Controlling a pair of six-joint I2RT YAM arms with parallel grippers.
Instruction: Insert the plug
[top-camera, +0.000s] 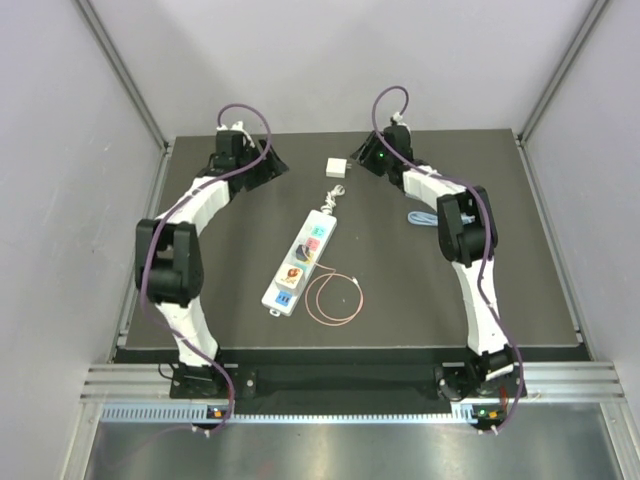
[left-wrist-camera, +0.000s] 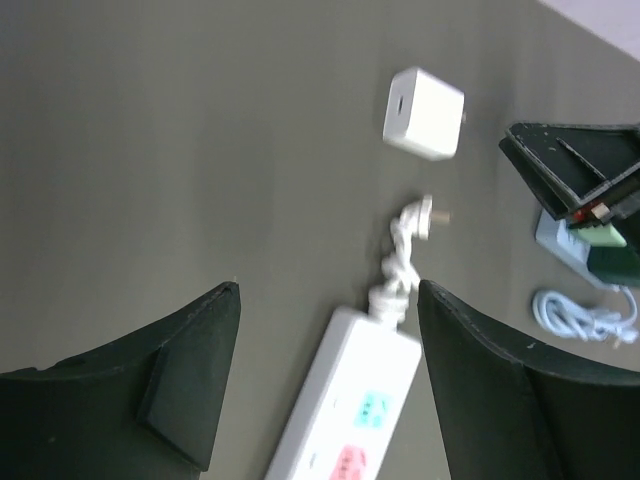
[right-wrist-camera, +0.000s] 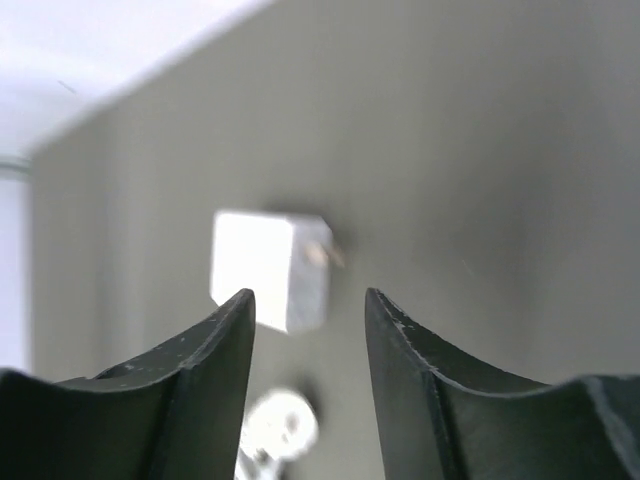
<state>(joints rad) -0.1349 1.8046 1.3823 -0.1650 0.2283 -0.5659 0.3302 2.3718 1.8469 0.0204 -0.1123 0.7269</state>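
Observation:
The white cube plug (top-camera: 334, 167) lies on the dark table near the back, its prongs pointing right in the right wrist view (right-wrist-camera: 265, 268). The white power strip (top-camera: 300, 262) with coloured stickers lies in the middle, its bundled cord and own plug (top-camera: 331, 196) at its far end. My right gripper (top-camera: 362, 160) is open and empty, just right of the cube plug, which sits ahead of its jaws (right-wrist-camera: 308, 296). My left gripper (top-camera: 272, 166) is open and empty, left of the cube plug and above the strip's far end (left-wrist-camera: 328, 290). The cube plug (left-wrist-camera: 424, 113) and strip (left-wrist-camera: 350, 410) show in the left wrist view.
A thin copper wire loop (top-camera: 335, 297) lies right of the strip's near end. A coiled pale cable (top-camera: 420, 219) lies under the right arm; it also shows in the left wrist view (left-wrist-camera: 585, 318). Grey walls close in the table on three sides.

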